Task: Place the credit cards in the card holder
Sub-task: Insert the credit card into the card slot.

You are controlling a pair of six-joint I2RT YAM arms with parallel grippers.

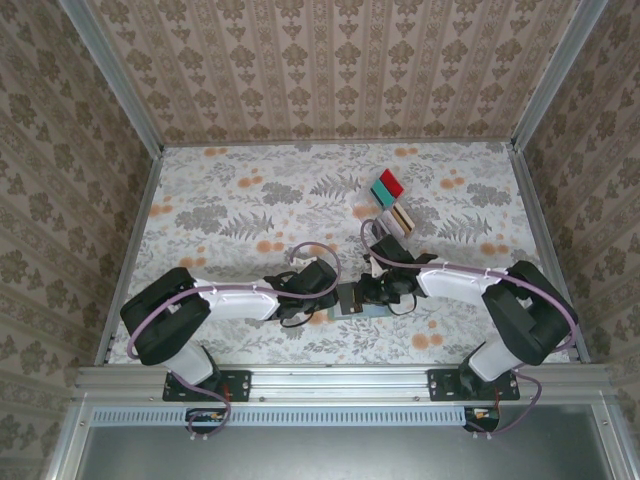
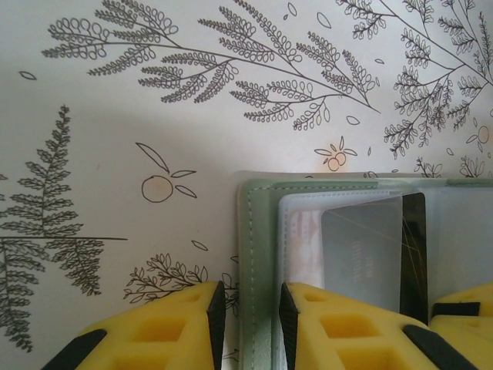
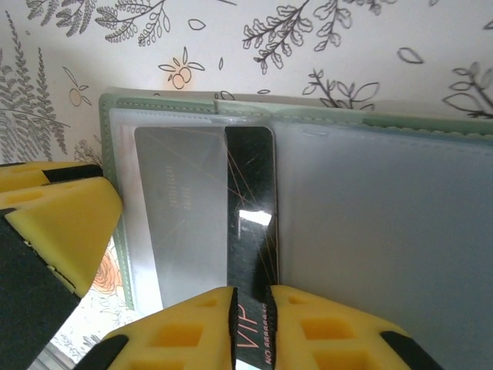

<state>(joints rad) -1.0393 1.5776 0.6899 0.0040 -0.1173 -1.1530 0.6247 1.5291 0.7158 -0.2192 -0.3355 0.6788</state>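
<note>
Both jaws are part open: the left gripper (image 2: 248, 327) is over the green edge of the open card holder (image 2: 260, 254), and the right gripper (image 3: 252, 327) is over a dark grey card (image 3: 250, 177) half-slid into a clear sleeve. The holder lies near the table's (image 1: 230, 200) front edge, midway across. Other cards (image 1: 392, 200) sit toward the far right corner.

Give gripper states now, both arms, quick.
Left gripper: part open, over the card holder's edge.
Right gripper: part open, over the dark card, partly in a slot.
</note>
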